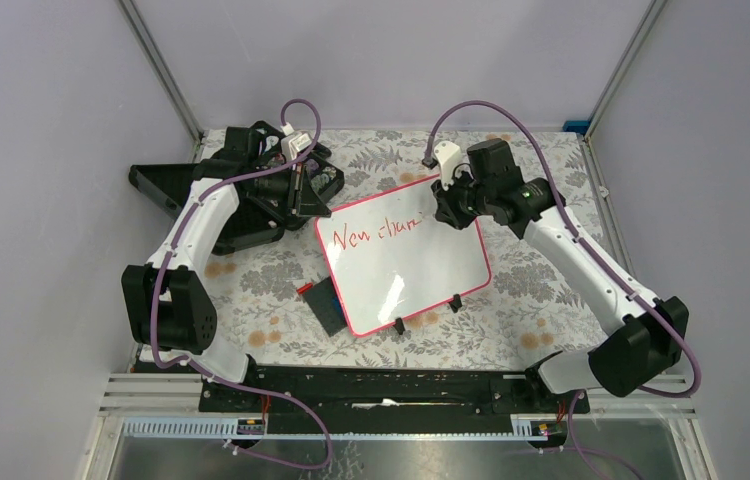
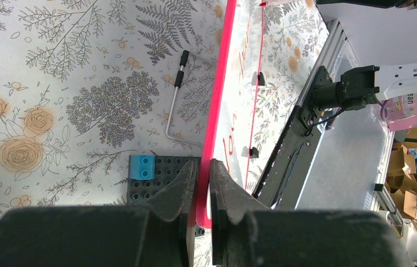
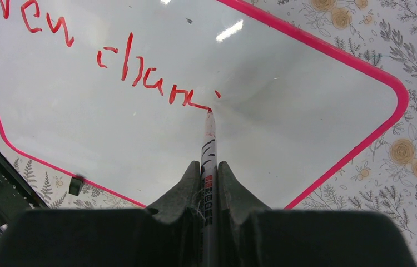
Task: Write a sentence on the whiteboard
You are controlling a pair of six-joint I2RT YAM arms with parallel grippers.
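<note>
The whiteboard with its pink-red frame lies tilted at the table's middle. It also shows in the right wrist view. Red words reading roughly "New chim" run along its upper part; the same sentence shows in the right wrist view. My right gripper is shut on a white marker whose red tip touches the board at the end of the writing. My left gripper is shut on the board's pink frame edge at its far left corner.
A small dark grey plate with a blue block lies beside the board's left edge; it also shows in the top view. A thin metal stand leg with black grips lies on the floral cloth. Black fixtures sit behind the left gripper.
</note>
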